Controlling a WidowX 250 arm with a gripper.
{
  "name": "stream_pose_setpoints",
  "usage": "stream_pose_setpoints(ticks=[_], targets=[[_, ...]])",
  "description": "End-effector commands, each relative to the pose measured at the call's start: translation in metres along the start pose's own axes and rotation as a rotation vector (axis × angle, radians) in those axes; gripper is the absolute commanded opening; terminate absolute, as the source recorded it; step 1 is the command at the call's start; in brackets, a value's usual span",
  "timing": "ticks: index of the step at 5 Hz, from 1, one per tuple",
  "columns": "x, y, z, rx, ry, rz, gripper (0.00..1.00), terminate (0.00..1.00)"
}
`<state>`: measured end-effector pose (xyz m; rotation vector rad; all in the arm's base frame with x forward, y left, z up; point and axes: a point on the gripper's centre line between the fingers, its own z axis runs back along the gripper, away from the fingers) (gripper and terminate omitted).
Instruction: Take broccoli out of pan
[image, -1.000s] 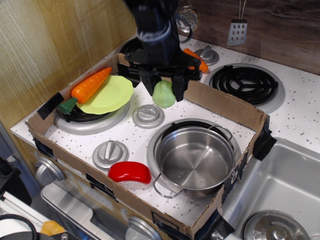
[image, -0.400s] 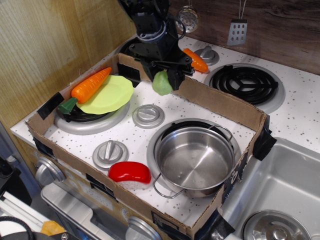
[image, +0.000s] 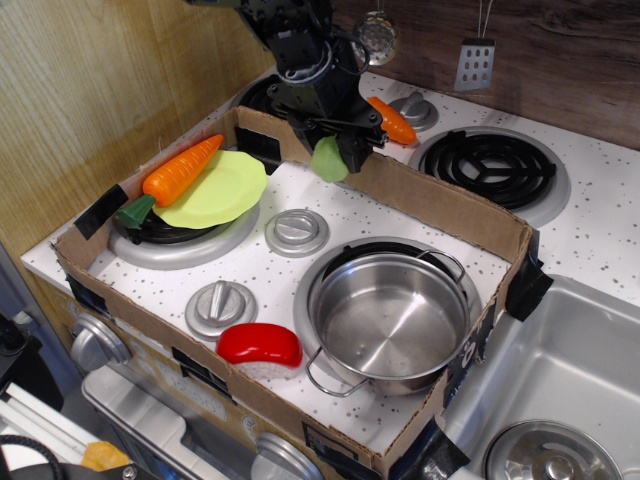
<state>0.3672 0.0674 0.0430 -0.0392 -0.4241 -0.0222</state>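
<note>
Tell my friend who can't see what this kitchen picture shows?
A black robot gripper holds a small green broccoli in the air just inside the back wall of a cardboard box on a toy stove. The shiny pan in front is empty; a carrot lies on a yellow-green plate.

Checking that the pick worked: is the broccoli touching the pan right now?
Apart. The one camera view shows the broccoli up in the gripper at the cardboard wall, with speckled stovetop between it and the empty pan.

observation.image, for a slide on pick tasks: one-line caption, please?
End effector holds the broccoli just inside the cardboard wall, with the pan empty on the stovetop.
</note>
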Motion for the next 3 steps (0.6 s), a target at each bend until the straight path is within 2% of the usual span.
stream_pose_setpoints(ticks=[1, 2, 3], targets=[[0.028, -0.005, 0.017, 0.015, -0.034, 0.027, 1.00, 0.00], [0.028, -0.008, 0.024, 0.032, -0.024, 0.021, 1.00, 0.00], [0.034, -0.013, 0.041, 0.060, -0.006, 0.019, 1.00, 1.00]])
